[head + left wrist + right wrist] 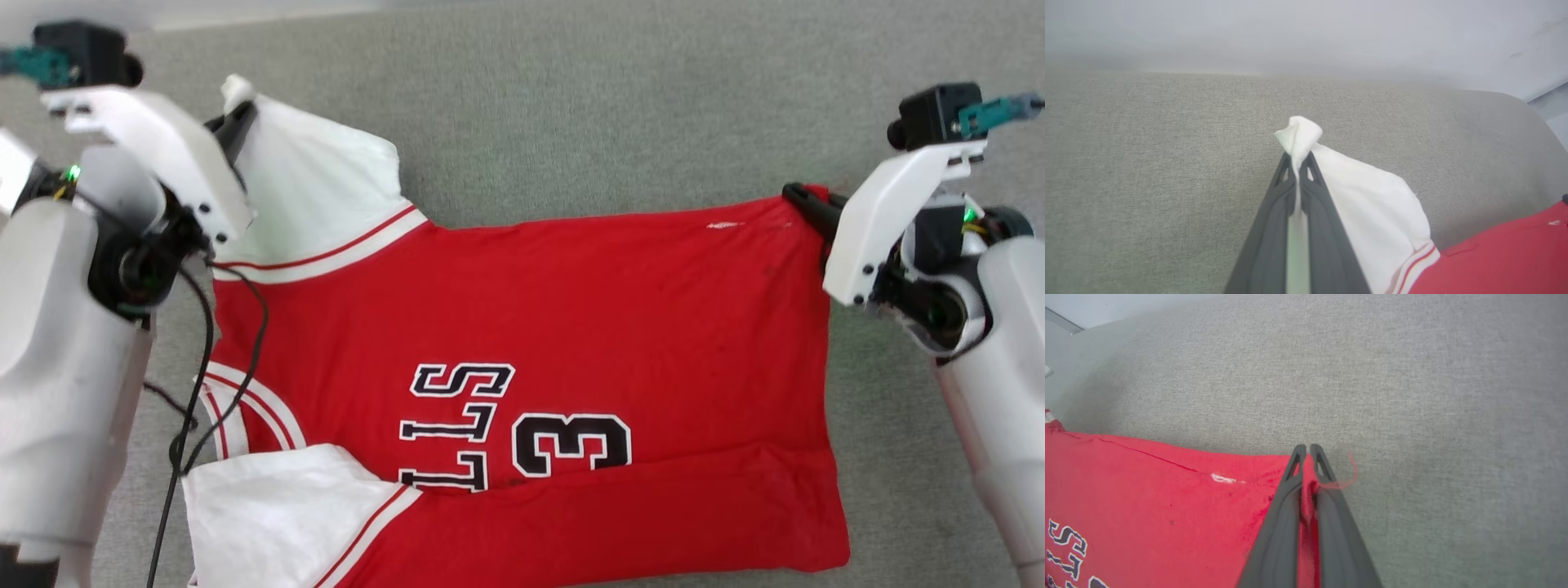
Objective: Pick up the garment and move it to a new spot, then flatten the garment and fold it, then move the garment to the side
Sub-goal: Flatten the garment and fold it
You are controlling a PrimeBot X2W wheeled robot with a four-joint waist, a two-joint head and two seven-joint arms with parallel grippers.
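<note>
Two grippers, one garment, one grey woven surface [571,98] beneath.

Item, far left: left gripper [235,122], clamped on the tip of a white sleeve [318,180]. In the left wrist view the dark fingers [1274,228] close tight on the cloth, and a small white tuft pokes out past the tips. A black cable [200,367] hangs loose beside the pale left forearm and crosses the shirt's edge.

Item, centre: the garment [571,327], red with white sleeves and red-and-white striped trim. It is spread on the grey surface, its far edge held taut between the two grippers. Neckline is toward the left, hem toward the right. Black-and-white lettering [457,425] and a figure 3 [571,443] are printed on the red and read sideways. Second white sleeve [277,514] lies at the lower left. A long crease runs across the red body close to the near edge.

Item, far right: right gripper [804,200], pinched on the red hem corner. The right wrist view shows red cloth squeezed between the fingers, with a loose red thread [1349,473] curling just beside the tips.
</note>
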